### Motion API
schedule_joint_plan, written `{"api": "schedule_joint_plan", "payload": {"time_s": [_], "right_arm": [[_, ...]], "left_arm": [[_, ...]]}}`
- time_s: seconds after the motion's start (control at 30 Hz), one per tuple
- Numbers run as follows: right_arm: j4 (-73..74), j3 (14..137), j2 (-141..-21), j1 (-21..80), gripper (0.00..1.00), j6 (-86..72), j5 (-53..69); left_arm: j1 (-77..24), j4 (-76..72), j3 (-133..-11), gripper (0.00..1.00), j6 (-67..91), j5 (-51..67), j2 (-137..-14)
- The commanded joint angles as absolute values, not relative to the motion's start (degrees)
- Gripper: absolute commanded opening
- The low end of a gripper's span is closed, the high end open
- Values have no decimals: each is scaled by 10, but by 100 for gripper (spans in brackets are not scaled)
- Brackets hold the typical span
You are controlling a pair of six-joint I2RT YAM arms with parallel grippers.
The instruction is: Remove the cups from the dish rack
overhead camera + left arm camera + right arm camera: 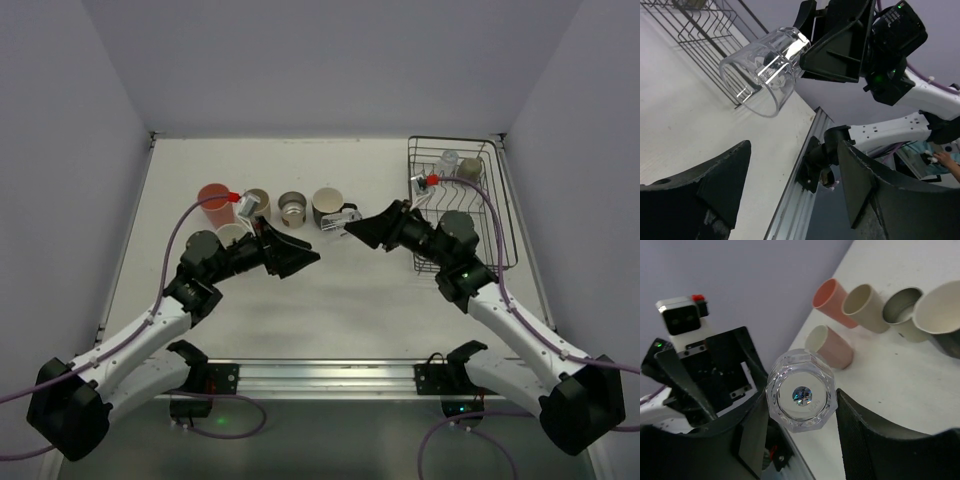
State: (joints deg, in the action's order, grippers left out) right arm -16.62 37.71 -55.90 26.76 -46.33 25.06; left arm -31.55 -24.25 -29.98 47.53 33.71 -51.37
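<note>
White table (350, 310), pale lilac walls (330, 60), clear glass (762, 70) held aloft

The clear glass (800, 395) in my right gripper (800, 407) is shining glossy and see-through, its facets throwing bright glints, while the gripper's black plastic fingers (865, 440) are looking matt. The counter (900, 380) is showing a smooth matt off-white face, the dish rack (500, 205) is showing thin black wire, and the metal cup (902, 305) is gleaming dully.
</note>
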Motion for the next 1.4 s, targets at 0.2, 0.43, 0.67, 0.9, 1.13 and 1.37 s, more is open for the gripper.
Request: {"api": "schedule_joint_plan", "payload": {"time_s": [0.2,0.43,0.67,0.9,1.13,1.37], "right_arm": [[-359,365,-611,329,26,-547,345],[-460,352,-678,363,27,-597,368],[-411,341,-651,362,94,-564,321],[-132,304,-513,362,99,-383,174],[-16,258,-400,362,99,-346,86],[-2,245,-371,363,99,-341,59]], "left_arm": [[-336,-417,-282,65,556,326,-538],[-337,-427,-272,21,549,310,-542],[-337,-117,-362,0,382,224,-504],[-360,235,-478,0,230,70,-567],[-420,286,-541,0,208,-48,-701],[-463,301,-595,0,201,-147,-821]]}}
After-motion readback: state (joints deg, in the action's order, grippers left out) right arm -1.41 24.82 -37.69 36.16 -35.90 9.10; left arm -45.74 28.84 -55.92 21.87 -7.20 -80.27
